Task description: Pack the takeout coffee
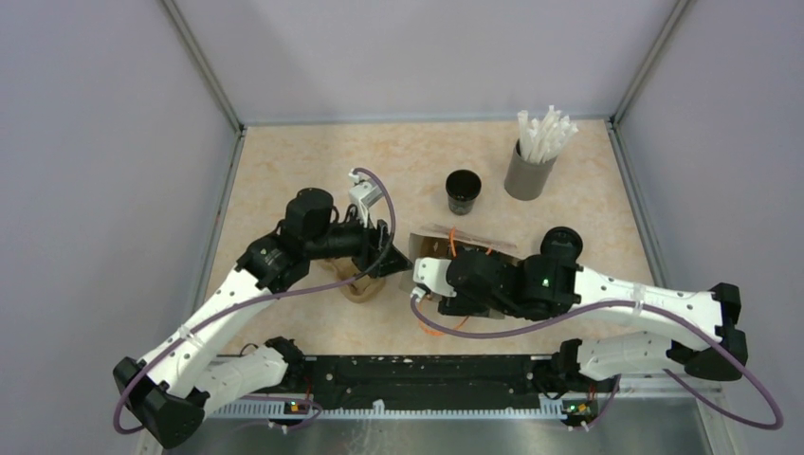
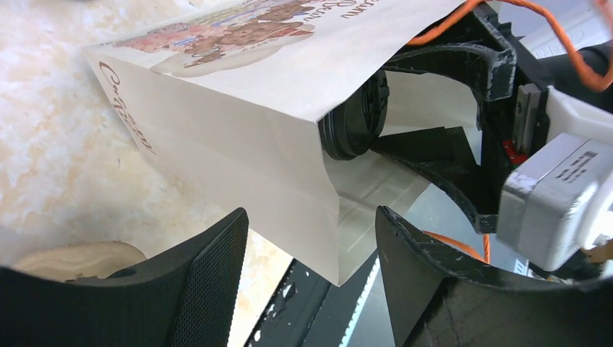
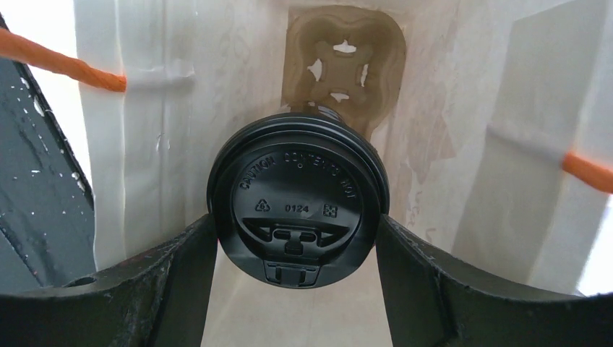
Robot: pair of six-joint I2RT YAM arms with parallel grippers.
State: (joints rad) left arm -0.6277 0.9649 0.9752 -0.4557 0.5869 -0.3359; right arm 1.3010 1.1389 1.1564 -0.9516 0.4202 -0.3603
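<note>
Two tools meet at the paper bag [image 2: 231,108] standing mid-way on the tabletop [image 1: 313,161]: the right tool [image 3: 296,224] grips the lidded coffee cup [image 3: 296,181] inside it, and the left tool [image 2: 311,217] stands wide open at its rim.

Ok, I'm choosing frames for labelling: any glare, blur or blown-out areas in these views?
Right wrist: lid lettering sharp; backlit bag walls blow out at the corners. Left wrist: bag's printed face glares near white, print pale. Top external: even light, soft shadows, no blur.
</note>
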